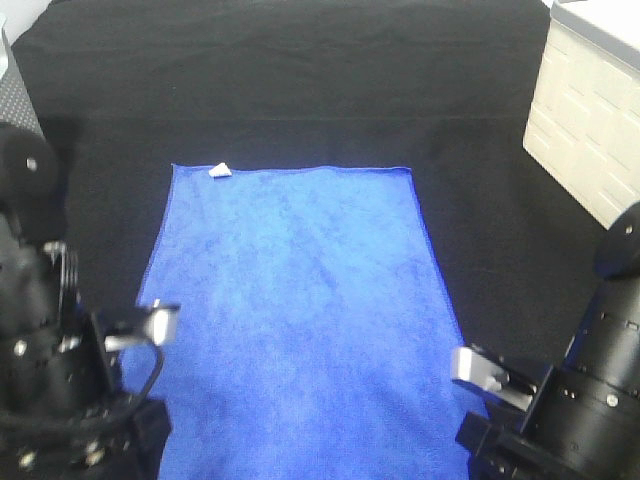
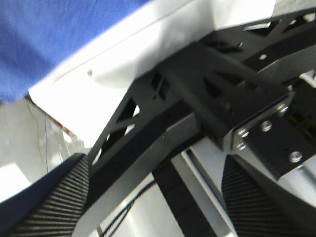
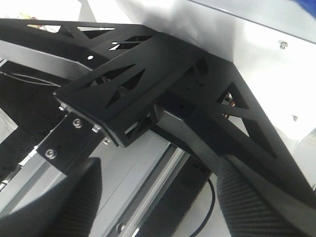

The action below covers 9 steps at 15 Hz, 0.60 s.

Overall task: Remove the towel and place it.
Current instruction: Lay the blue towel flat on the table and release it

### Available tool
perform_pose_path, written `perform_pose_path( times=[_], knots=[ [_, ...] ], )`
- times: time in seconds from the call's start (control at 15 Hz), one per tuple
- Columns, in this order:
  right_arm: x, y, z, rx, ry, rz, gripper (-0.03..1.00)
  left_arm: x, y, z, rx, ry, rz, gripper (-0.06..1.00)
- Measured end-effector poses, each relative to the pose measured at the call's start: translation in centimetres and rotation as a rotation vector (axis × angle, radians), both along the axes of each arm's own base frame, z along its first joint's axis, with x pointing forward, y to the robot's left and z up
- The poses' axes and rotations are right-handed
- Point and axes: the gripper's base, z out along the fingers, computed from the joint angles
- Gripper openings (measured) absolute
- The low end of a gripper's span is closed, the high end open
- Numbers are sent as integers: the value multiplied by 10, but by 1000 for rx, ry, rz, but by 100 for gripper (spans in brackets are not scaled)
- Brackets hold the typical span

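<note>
The royal-blue towel (image 1: 300, 310) lies flat on the black table cloth (image 1: 300, 70), with its small white tag (image 1: 219, 170) at the far left corner. My left arm (image 1: 60, 380) sits at the towel's near left edge and my right arm (image 1: 560, 400) at its near right edge. Both are drawn back and point down past the table's front edge. The left gripper (image 2: 158, 207) is open and empty, its ribbed fingers (image 2: 49, 197) wide apart. A piece of the towel (image 2: 49, 39) shows beyond it. The right gripper (image 3: 158, 207) is open and empty, fingers (image 3: 261, 197) wide apart.
A white brick-patterned box (image 1: 590, 110) stands at the back right of the table. A grey textured object (image 1: 15, 90) stands at the far left edge. Both wrist views show the black metal frame (image 2: 197, 84) and white underside below the table front.
</note>
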Motion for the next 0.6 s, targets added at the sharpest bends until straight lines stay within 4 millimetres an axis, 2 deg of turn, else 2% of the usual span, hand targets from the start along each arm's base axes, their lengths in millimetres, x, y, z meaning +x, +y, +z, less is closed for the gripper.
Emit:
perform_pose_path(
  times=[0.33, 0.6],
  knots=[
    [45, 10, 54, 56, -305, 58, 64, 37, -17, 38, -52, -171, 26, 69],
    [95, 8, 99, -54, -528, 63, 64, 74, -14, 64, 93, -403, 17, 69]
  ],
)
